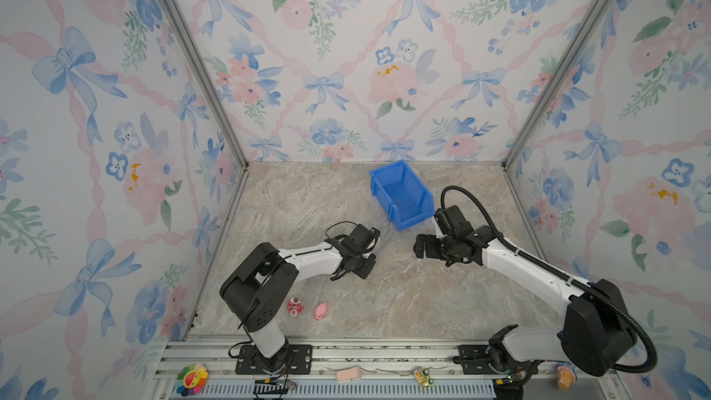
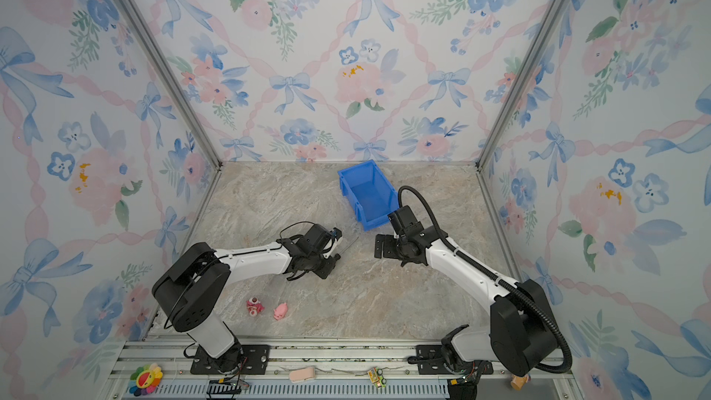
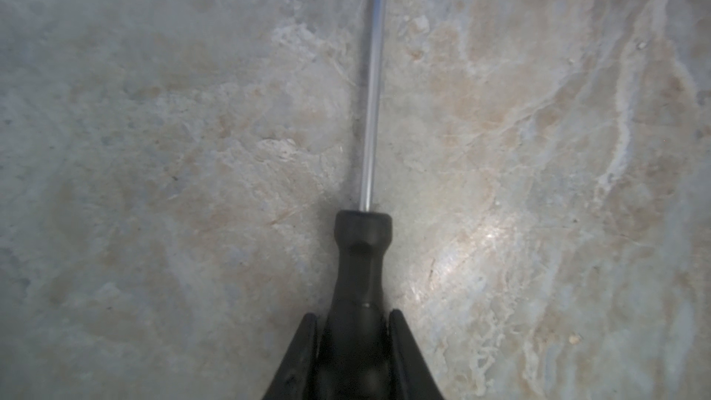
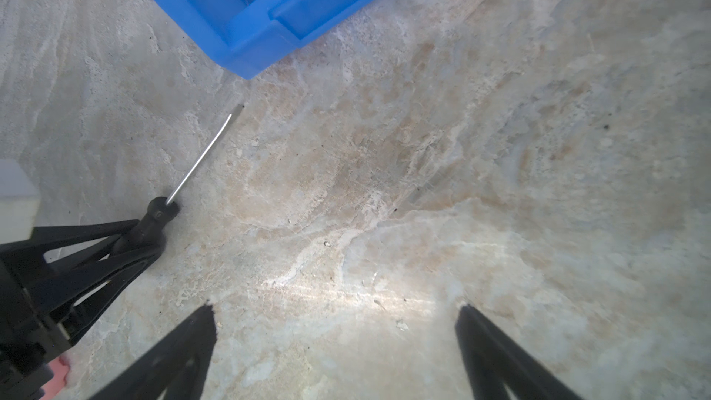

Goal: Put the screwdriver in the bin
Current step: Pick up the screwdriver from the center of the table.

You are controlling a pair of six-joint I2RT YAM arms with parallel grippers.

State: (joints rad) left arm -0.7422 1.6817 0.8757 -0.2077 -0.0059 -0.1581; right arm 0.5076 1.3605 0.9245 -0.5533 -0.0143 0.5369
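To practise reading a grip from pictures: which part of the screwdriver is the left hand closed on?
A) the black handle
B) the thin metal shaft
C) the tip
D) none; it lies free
A: in the left wrist view the left hand clamps the screwdriver by its black handle, the metal shaft left bare.

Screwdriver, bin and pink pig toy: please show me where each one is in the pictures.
screwdriver (image 3: 363, 263): in the left wrist view, on the black handle.
bin (image 1: 404, 196): in a top view, on its bare inner floor.
pink pig toy (image 1: 320, 310): in a top view, on its body.
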